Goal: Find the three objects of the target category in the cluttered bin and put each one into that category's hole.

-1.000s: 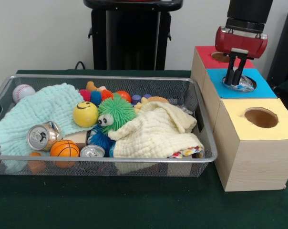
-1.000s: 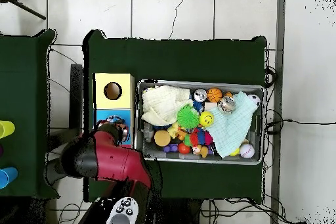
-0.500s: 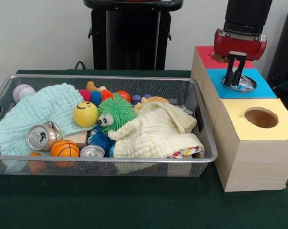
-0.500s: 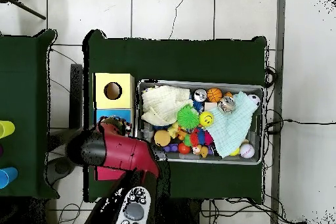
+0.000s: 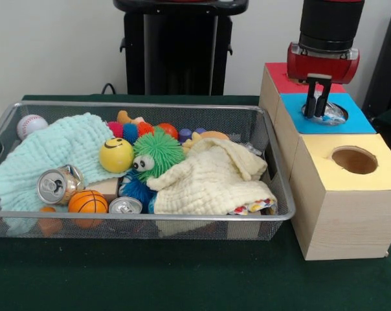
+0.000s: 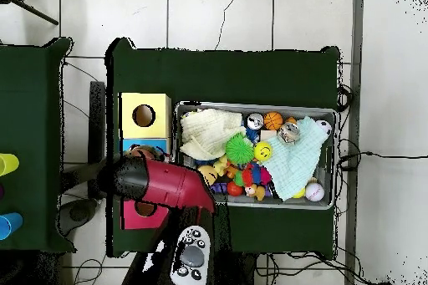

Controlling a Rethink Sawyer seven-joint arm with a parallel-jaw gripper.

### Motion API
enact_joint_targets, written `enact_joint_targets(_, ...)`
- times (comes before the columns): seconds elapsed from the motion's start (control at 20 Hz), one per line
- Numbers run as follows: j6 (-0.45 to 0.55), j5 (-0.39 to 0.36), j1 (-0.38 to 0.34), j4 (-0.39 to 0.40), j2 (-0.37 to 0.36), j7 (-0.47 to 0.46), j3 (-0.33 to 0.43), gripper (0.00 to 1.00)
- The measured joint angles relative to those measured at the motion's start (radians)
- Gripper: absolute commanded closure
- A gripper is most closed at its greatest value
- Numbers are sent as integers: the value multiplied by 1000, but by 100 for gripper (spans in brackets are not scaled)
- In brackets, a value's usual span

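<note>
Above the blue box [image 5: 325,113], the tool [image 5: 316,111] hangs with its fingertips at the mouth of the hole, where a shiny, crumpled-looking piece, probably a can [image 5: 331,115], sits half sunk in the opening. The fingers are drawn close together, but from this side I cannot tell whether they grip the can or only stand against it.

To finish this step well, the can should be free to fall. If the fingers have hold of it, they should part while the tool is centred over the hole, so the can does not tip onto the blue top. If the can is wedged on the rim, a light push straight down seems better than a sideways nudge. The lift afterwards should go straight up, clear of the red box [image 5: 283,79] behind and the yellow box [image 5: 351,188] in front.

In the wire bin [image 5: 137,223] on the desk [image 5: 150,278], two more cans show: one [image 5: 55,185] lying on the mint cloth [image 5: 59,148], another [image 5: 125,206] beside the small basketball [image 5: 87,201]. Both lie exposed near the front wall, so neither needs digging out.
</note>
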Motion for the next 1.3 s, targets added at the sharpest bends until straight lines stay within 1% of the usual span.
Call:
enact_joint_targets(0.2,9,0,-2,-4,1,0,1,100)
enact_joint_targets(0.4,7,0,30,-14,8,0,-28,100)
enact_joint_targets(0.55,2,0,89,-32,38,0,-64,100)
enact_joint_targets(0.75,-9,0,157,-41,97,0,-72,100)
enact_joint_targets(0.8,-12,1,184,-42,125,0,-74,100)
enact_joint_targets(0.9,-20,3,195,-43,138,0,-75,100)
enact_joint_targets(1.0,-52,9,201,-45,157,0,-81,100)
enact_joint_targets(1.3,-71,28,204,-45,164,0,-93,100)
